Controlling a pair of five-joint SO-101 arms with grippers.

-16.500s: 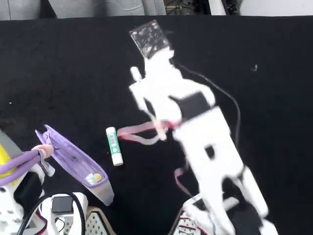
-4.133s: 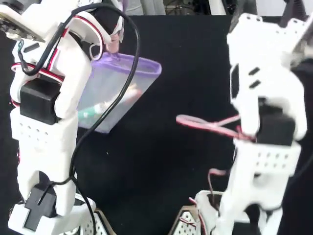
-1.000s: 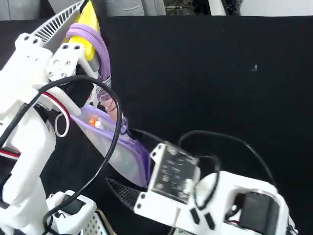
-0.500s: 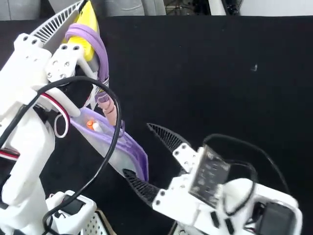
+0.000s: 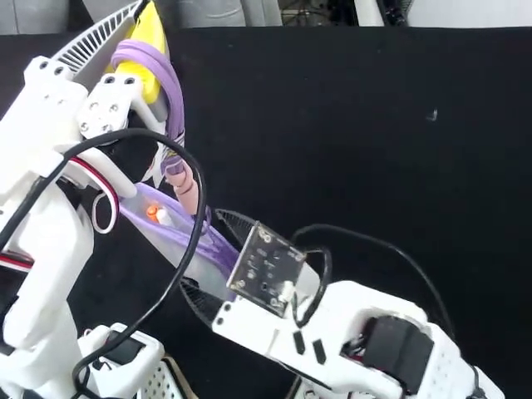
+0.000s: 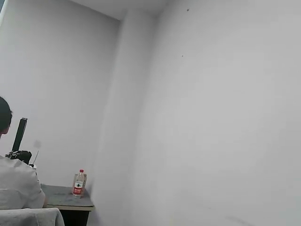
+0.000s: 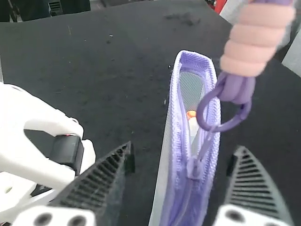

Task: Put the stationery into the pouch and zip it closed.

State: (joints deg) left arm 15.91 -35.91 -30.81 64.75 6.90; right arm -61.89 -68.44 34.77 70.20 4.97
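We see the pouch (image 5: 179, 237) hanging by its purple strap (image 5: 162, 75) from the left gripper (image 5: 137, 25), high at the left; that gripper is clamped shut. The right gripper (image 5: 199, 248) stands wide, astride the pouch's lower end (a gap shows on each side). The pouch's mouth gapes, with orange-tipped stationery (image 7: 191, 117) inside. The black table (image 5: 374, 125) stretches far and right. A distant bottle (image 6: 78, 183) bears a red label, too small to read.

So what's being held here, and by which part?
The pouch hangs by its purple strap from the left gripper; the right gripper straddles it, open, not gripping.
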